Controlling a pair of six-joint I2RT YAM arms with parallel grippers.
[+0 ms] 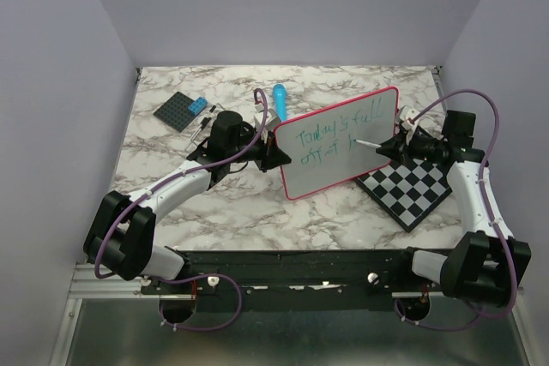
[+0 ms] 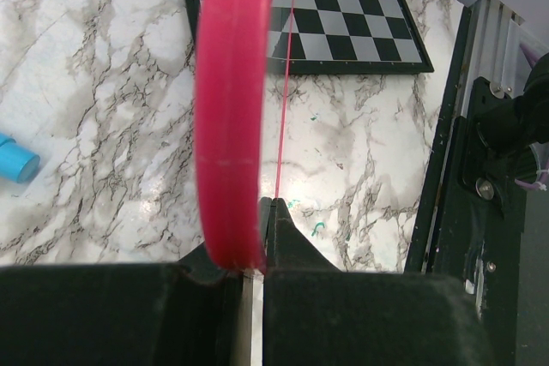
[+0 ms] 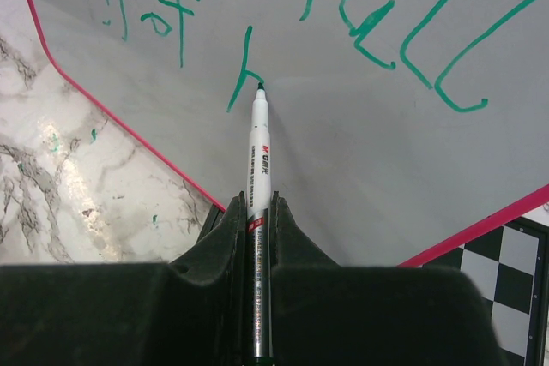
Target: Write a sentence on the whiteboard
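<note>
Right now the left gripper [image 1: 280,153] is clamping its jaws on the pink rim of the whiteboard [image 1: 330,176], holding it tilted over the middle of the tabletop [image 1: 257,212]. The right gripper [image 1: 388,148] is pinching a white marker [image 3: 259,160] in closed jaws, tip touching the second line of the green sentence [image 1: 322,133]. A chessboard [image 1: 416,188] is lying partly hidden by the board near the right edge; a blue cylinder [image 1: 280,100] and a dark gridded plate [image 1: 182,111] are sitting toward the far edge.
</note>
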